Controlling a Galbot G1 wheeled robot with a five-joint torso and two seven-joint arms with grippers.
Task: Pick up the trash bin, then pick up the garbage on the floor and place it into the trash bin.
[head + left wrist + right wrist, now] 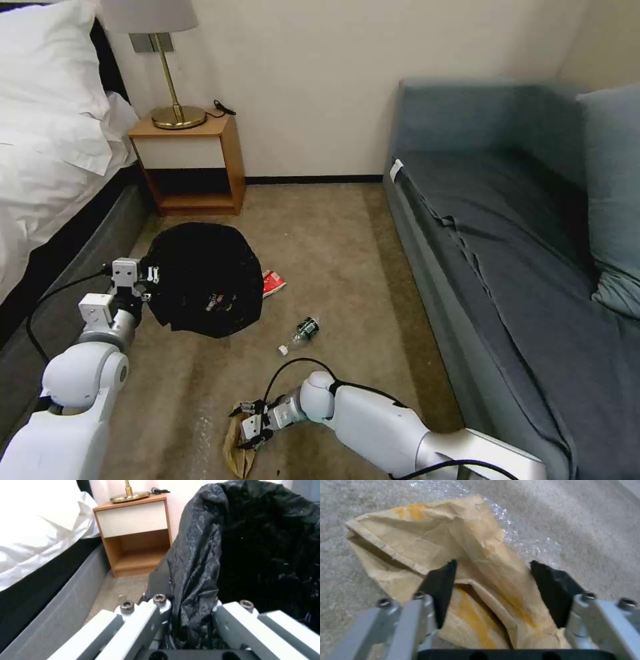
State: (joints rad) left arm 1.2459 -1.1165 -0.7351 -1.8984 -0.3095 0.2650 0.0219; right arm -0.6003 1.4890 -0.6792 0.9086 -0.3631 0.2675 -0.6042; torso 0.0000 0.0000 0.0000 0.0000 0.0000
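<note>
1. Here, one trash bin (203, 280), its black liner (253, 542) draped over the rim, is held up by the left gripper (148, 283), which is clamped on the bin's edge beside the bed (47, 147)
2. One brown paper bag (453, 575) lies crumpled on the carpet (347, 267) near the robot; the right gripper (248, 425) is down over it with its jaws spread wide, one black pad (438, 587) on each side of the bag
3. One red packet (273, 283) lies on the carpet, partly hidden behind the bin
4. One small clear bottle (301, 333) with a green label lies on its side between the bin and the sofa (507, 220)
5. One nightstand (190, 163) stands against the wall and carries one brass lamp (175, 100)
</note>
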